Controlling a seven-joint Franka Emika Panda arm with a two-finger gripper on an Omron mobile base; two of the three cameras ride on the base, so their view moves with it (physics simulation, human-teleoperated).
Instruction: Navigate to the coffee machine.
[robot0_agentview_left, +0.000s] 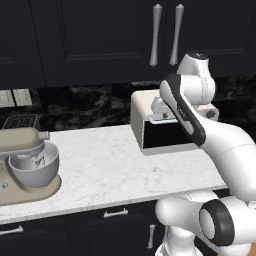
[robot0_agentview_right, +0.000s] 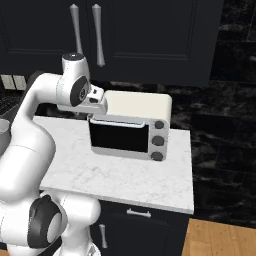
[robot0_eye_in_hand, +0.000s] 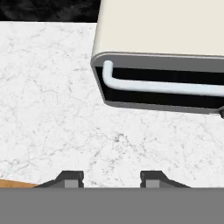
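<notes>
- My gripper (robot0_eye_in_hand: 111, 177) hangs over the white marble counter (robot0_eye_in_hand: 52, 109), its two dark fingertips (robot0_eye_in_hand: 70, 178) spread apart with nothing between them; in the right base view the hand sits just in front of the toaster oven.
- Directly ahead of the hand stands that cream-cased toaster oven (robot0_agentview_right: 131, 127), black glass front, pale bar handle, three dark knobs down its right side; I can read no brand or lettering on it.
- To my left on the same counter sits a beige stand mixer (robot0_agentview_left: 25, 162) with a steel bowl, well apart from the oven, open marble between them.
- Dark cabinets (robot0_agentview_left: 100, 35) with long silver handles hang above; a black veined backsplash (robot0_agentview_left: 85, 100) runs behind, with pale wall switches (robot0_agentview_left: 14, 97) at far left.
- The counter ends just right of the oven; beyond the edge lie black wall and a strip of wooden floor (robot0_agentview_right: 220, 237).
- From here I cannot make out the coffee machine, so I cannot place it.
</notes>
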